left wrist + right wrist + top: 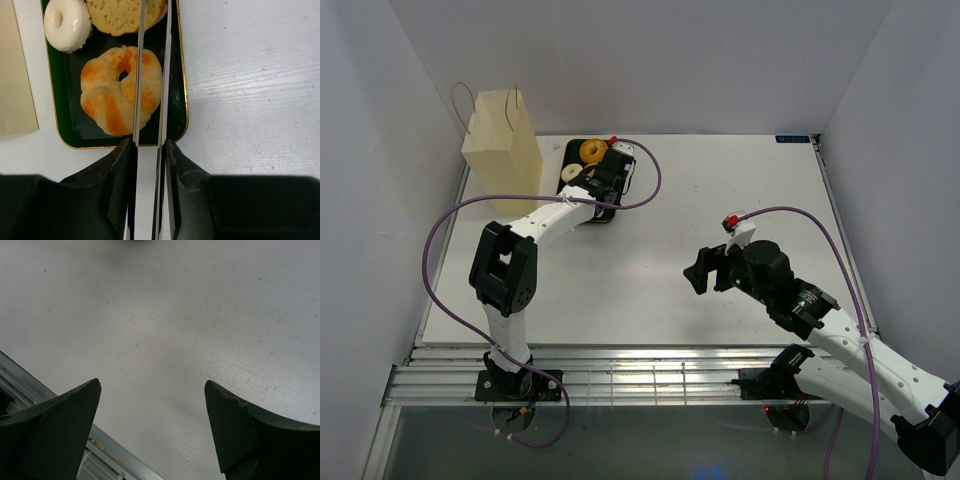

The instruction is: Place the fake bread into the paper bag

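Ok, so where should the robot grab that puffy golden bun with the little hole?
Probably from straight above: the golden bun lies flat in the black tray. Pinch the ring's right side, one finger at the small hole, one outside the edge. That band is narrow, with bare tray beside it.

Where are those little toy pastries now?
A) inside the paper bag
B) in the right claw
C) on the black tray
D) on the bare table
C: the bun, white ring, tan piece and orange ring lie on the black tray, beside the paper bag.
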